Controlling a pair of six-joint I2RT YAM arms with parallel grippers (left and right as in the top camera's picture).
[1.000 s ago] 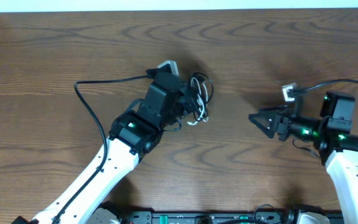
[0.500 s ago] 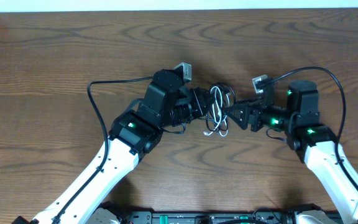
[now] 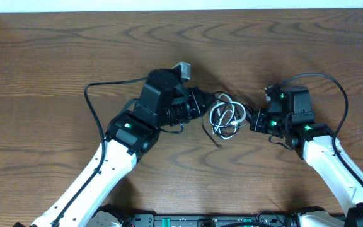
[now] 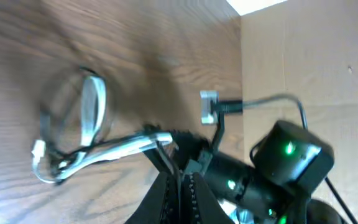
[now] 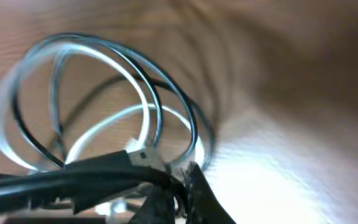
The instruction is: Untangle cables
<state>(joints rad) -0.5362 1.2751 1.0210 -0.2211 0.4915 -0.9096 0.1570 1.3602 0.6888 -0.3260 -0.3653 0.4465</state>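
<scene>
The cables (image 3: 225,116), thin black and white strands coiled into one loose tangle, hang between my two grippers near the table's middle. My left gripper (image 3: 201,104) is shut on the tangle's left side. My right gripper (image 3: 251,120) is shut on its right side. In the left wrist view the white strands (image 4: 86,143) run leftward from the shut left gripper (image 4: 180,186), with the right arm behind. The right wrist view shows the loops (image 5: 135,87) fanning up and left from the right gripper (image 5: 180,193), a black strand pinched between its fingers.
Thick black arm wires (image 3: 106,85) (image 3: 333,82) arc out beside the left arm and the right arm. A grey connector (image 3: 183,68) sits on the left wrist. A cardboard wall (image 4: 309,50) stands beyond the table's edge. Bare wood lies on all sides.
My right arm has swung in from the right and closed its open gripper on the tangle. The coils have spread a little wider between the two grippers. The left gripper stayed shut.
</scene>
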